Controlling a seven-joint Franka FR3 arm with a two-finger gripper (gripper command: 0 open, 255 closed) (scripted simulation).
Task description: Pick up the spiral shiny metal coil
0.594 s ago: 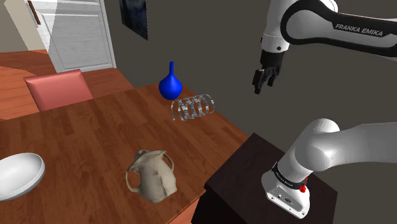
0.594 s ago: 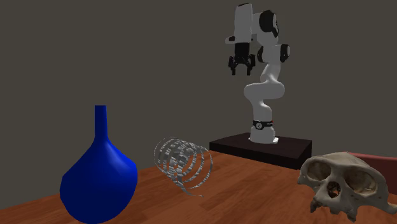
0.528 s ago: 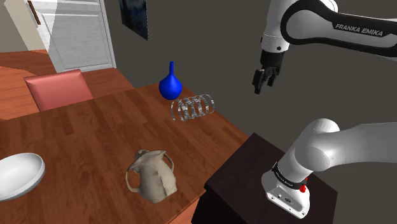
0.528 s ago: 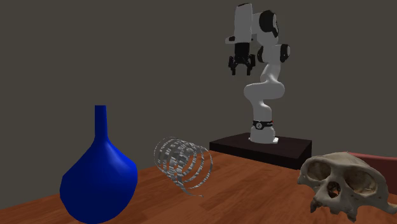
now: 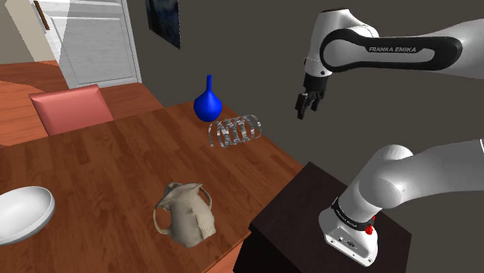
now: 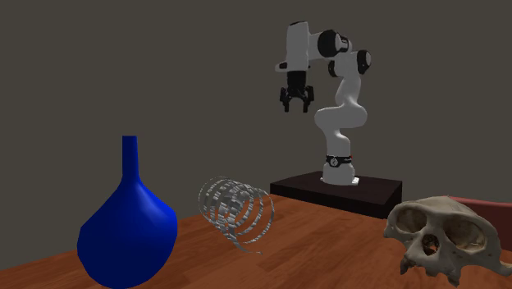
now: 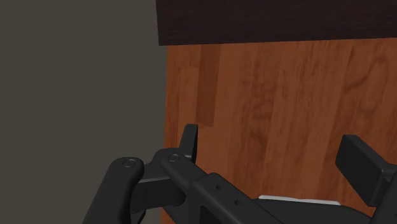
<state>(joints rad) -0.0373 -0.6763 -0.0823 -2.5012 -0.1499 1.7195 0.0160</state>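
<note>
Hovering in open air high above the wooden table (image 5: 116, 167), the black gripper (image 5: 305, 105) has its fingers spread, clasping nothing. The shiny spiral coil (image 5: 234, 130) lies on its side near the table's wall-side edge, just beside a blue vase (image 5: 207, 105), with a grey wall (image 5: 256, 54) behind.

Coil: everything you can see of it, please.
The coil is a silvery open spiral of several thin shiny rings, metal by its look. It lies on its side on the wooden table, near an edge, beside the blue vase with a gap between. Nothing else touches it: the open gripper hangs in the air away from it.
</note>
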